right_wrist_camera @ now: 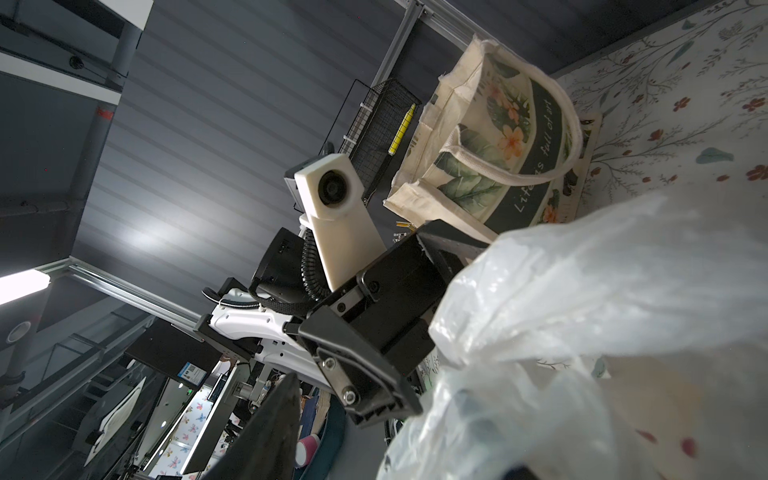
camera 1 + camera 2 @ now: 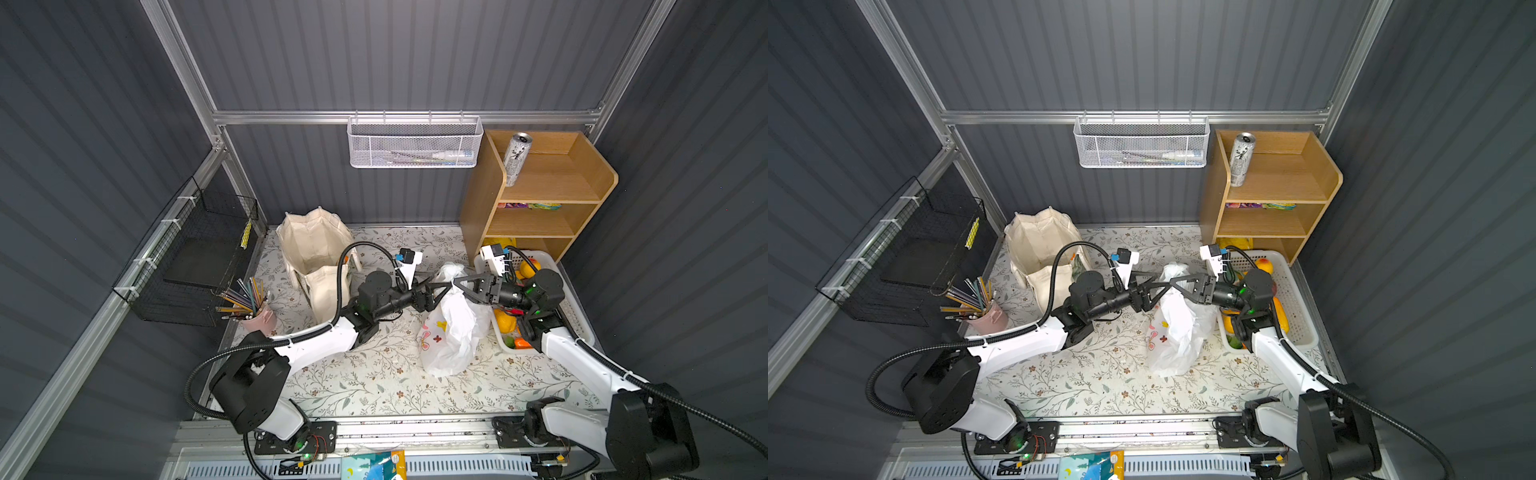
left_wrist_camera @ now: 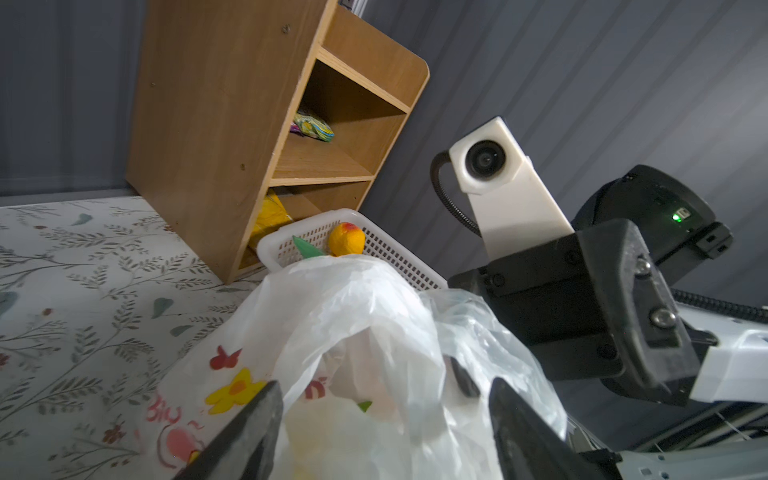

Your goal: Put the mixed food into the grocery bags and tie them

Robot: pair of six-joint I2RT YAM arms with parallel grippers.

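Centrally on the desk [image 2: 374,386]: plastic bag [image 2: 451,332], slumped, top bunched. Left pincer [image 2: 441,296] spread astride that bunched top; right pincer [image 2: 462,291] likewise spread, facing it, tips close together; no firm nip on plastic discernible. Probable hazards: closing on one thin layer and tearing it; missing a handle, hence a loose knot; tugging sideways and toppling the bag, spilling its load. Elsewhere: fruit [image 2: 530,269] unpacked in basket [image 2: 577,316], can [image 2: 516,160] on shelf [image 2: 482,195], tote [image 2: 311,249] at back of desk.

I see the white plastic bag [image 2: 451,332], printed with yellow and pink cartoons, slumped and bulging mid-counter [image 2: 374,374]. The cream tote [image 2: 313,249] stands open at back left. A silver can [image 2: 516,160] stands upright atop the shelf [image 2: 482,199]; yellow fruit [image 2: 505,322] lie in the basket [image 2: 577,320].
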